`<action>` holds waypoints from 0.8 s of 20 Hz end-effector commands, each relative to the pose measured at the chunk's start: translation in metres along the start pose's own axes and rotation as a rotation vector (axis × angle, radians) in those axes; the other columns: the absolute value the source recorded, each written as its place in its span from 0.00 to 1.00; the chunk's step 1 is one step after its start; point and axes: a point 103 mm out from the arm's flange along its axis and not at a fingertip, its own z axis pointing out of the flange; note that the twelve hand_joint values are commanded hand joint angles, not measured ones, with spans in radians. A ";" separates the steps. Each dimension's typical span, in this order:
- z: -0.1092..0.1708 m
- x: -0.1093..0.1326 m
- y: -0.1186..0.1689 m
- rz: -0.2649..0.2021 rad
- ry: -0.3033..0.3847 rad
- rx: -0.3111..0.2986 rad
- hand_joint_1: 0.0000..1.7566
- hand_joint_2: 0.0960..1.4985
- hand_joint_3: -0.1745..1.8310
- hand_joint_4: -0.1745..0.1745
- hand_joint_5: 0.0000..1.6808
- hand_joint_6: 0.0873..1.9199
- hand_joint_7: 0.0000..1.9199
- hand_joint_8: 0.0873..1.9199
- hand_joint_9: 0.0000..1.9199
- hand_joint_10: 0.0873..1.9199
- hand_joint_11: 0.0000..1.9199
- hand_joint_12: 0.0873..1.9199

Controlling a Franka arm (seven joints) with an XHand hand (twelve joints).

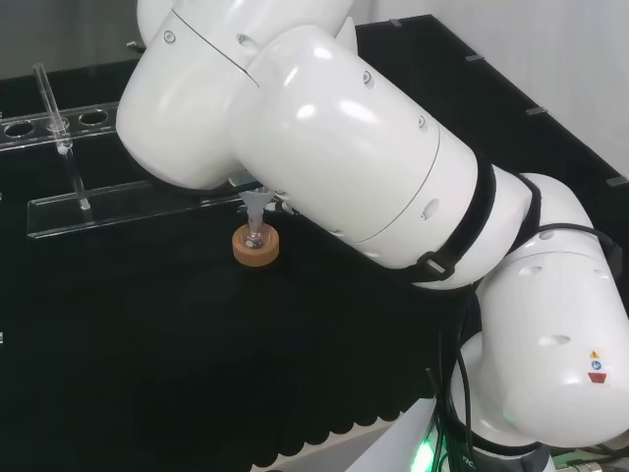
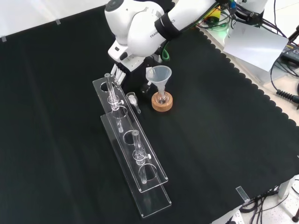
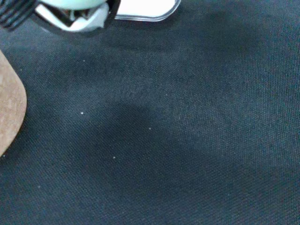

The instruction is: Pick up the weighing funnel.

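My arm (image 2: pixel 135 23) is glossy white with a black band; my hand (image 3: pixel 70 18) is black and white. The cork ring (image 2: pixel 162 103) is tan. The funnel (image 2: pixel 159 74) above it is clear, as are the weighing funnel (image 2: pixel 133 99) and rack (image 2: pixel 140 186) beside it. Under it, the cloth (image 2: pixel 219 140) is black and finely woven.

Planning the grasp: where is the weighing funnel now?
Front view: the weighing funnel lies on the cloth, between the clear rack and the cork ring.
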 end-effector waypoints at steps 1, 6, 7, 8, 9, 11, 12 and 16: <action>0.005 0.005 0.005 0.000 -0.008 0.005 0.48 0.39 0.37 0.30 0.33 0.27 0.31 0.36 0.45 0.25 0.31 0.64; 0.008 0.004 0.007 -0.003 0.010 -0.001 0.49 0.39 0.37 0.31 0.34 0.29 0.30 0.36 0.45 0.25 0.31 0.64; 0.008 0.004 0.007 -0.003 0.011 -0.001 0.49 0.39 0.37 0.31 0.34 0.29 0.30 0.36 0.45 0.25 0.31 0.64; 0.008 0.004 0.007 -0.002 0.011 0.000 0.49 0.39 0.37 0.31 0.35 0.29 0.30 0.36 0.45 0.25 0.31 0.64; 0.009 0.004 0.007 -0.001 0.010 0.001 0.49 0.39 0.37 0.31 0.35 0.30 0.30 0.36 0.45 0.25 0.31 0.64; 0.009 0.004 0.008 0.001 0.013 0.003 0.49 0.39 0.37 0.31 0.36 0.31 0.30 0.36 0.45 0.25 0.31 0.64; 0.009 0.004 0.008 0.001 0.013 0.005 0.49 0.39 0.37 0.32 0.37 0.31 0.30 0.36 0.45 0.25 0.31 0.64; 0.011 0.004 0.011 0.003 0.010 0.016 0.49 0.39 0.37 0.33 0.38 0.32 0.30 0.36 0.45 0.25 0.31 0.64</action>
